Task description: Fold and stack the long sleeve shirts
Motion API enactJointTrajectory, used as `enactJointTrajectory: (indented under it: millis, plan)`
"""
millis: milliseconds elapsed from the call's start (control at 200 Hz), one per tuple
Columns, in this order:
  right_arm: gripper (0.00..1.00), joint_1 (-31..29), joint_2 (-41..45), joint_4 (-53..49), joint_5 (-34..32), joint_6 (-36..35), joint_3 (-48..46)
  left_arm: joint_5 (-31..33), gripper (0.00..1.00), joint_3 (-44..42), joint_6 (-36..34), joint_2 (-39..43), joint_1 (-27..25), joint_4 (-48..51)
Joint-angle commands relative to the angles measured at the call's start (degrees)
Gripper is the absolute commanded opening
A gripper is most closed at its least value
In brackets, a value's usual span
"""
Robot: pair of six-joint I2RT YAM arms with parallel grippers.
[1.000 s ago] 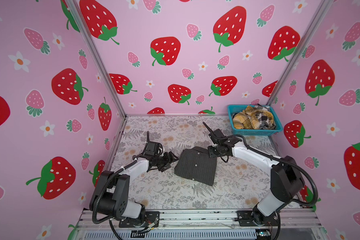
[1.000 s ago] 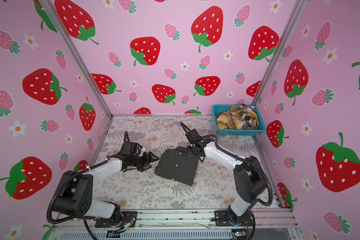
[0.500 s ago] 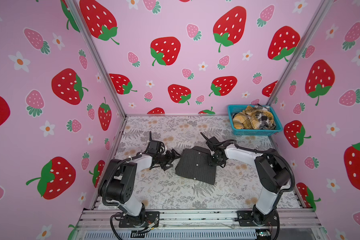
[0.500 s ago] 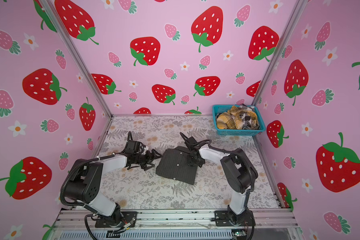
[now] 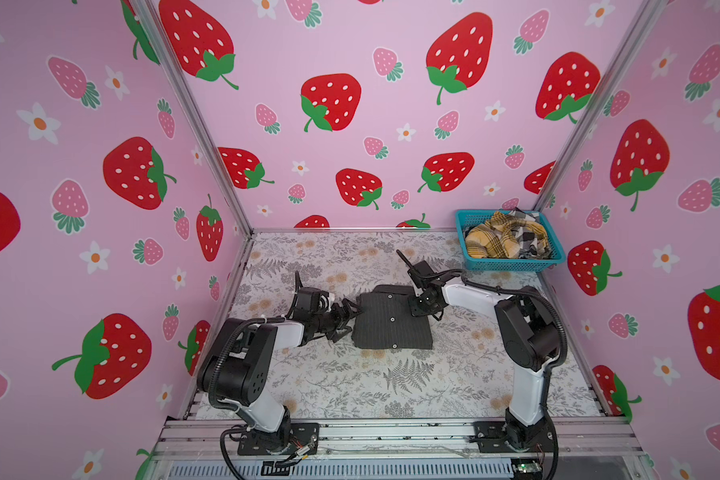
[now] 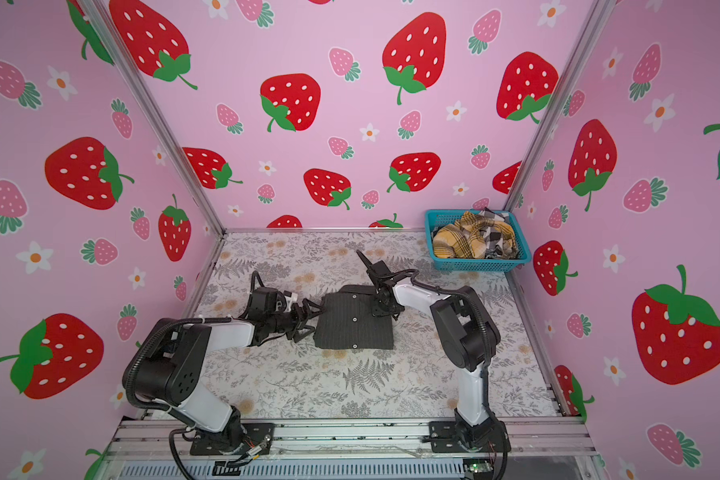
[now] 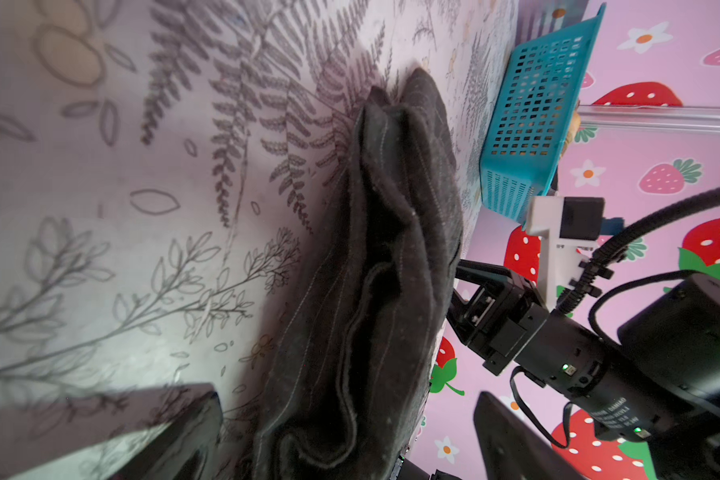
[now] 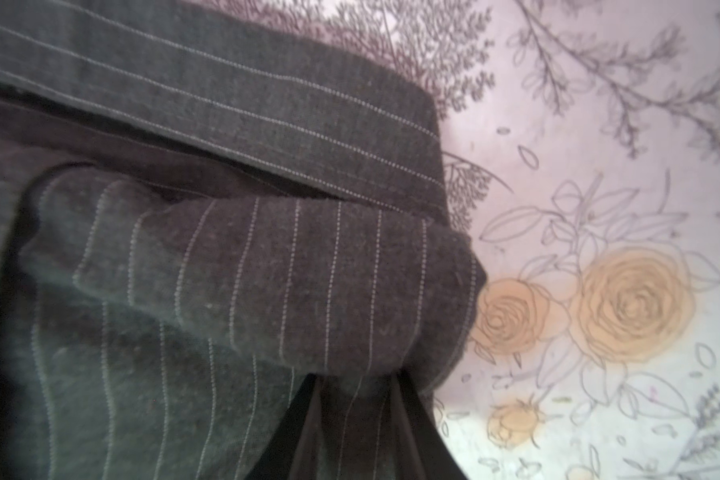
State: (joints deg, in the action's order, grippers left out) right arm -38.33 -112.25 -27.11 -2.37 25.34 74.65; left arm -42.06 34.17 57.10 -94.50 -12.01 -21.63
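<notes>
Straightening is under way: right gripper (image 5: 417,306) is pinching one bunched corner of the folded charcoal pinstripe shirt (image 5: 387,328) lying on the table (image 5: 391,386), left gripper (image 5: 349,320) is hanging spread just beside it, leaving that side unheld

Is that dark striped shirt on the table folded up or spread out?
Folded. The dark pinstriped shirt lies as a compact rectangle, no sleeves showing, and the left wrist view shows stacked layers at its edge.
</notes>
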Motion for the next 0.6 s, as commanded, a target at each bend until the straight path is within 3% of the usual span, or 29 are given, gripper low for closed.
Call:
enactJointTrajectory:
  millis: [0, 325, 595]
  plan:
    - [0.31, 0.21, -3.77, -1.14, 1.16, -1.70, -1.09, 2.91, 0.96, -0.13, 1.79, -4.43, -0.12, -0.51]
    - [0.30, 0.27, -4.79, -0.32, 1.62, -1.96, -1.83, 3.66, 0.95, 0.81, 3.18, -14.66, -0.24, -5.25]
    - [0.30, 0.27, -4.79, 0.04, 2.59, -1.36, -1.81, 1.73, 0.84, 3.57, 7.51, -22.95, -1.24, -13.49]
